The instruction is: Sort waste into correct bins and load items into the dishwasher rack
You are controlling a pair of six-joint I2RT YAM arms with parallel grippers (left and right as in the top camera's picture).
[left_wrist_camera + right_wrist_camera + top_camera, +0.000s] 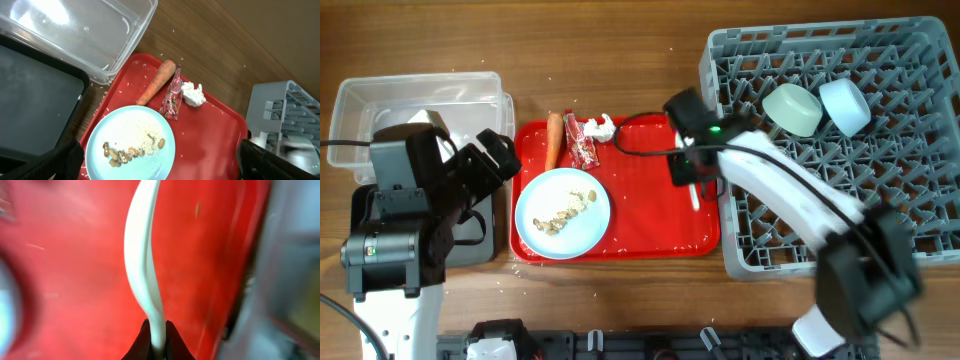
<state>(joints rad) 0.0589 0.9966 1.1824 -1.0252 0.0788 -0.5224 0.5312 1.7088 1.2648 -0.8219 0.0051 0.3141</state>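
My right gripper (159, 330) is shut on the white spoon (142, 255) over the right side of the red tray; in the overhead view the gripper (686, 172) sits by the spoon (695, 196). The pale blue plate (562, 212) with beige crumbs (568, 210) lies on the tray, also in the left wrist view (131, 142). The orange carrot (554, 139), red-and-white wrapper (582, 141) and white tissue wad (604, 127) lie at the tray's far edge. My left gripper (157, 165) is open to the left of the red tray. The mint green bowl (793, 107) and light blue bowl (845, 104) sit in the grey rack (920, 150). The yellow cup is out of view.
The clear tub (380, 100) stands at the far left, the black tray (30, 100) in front of it under my left arm. The red serving tray (650, 220) lies between the bins and the rack.
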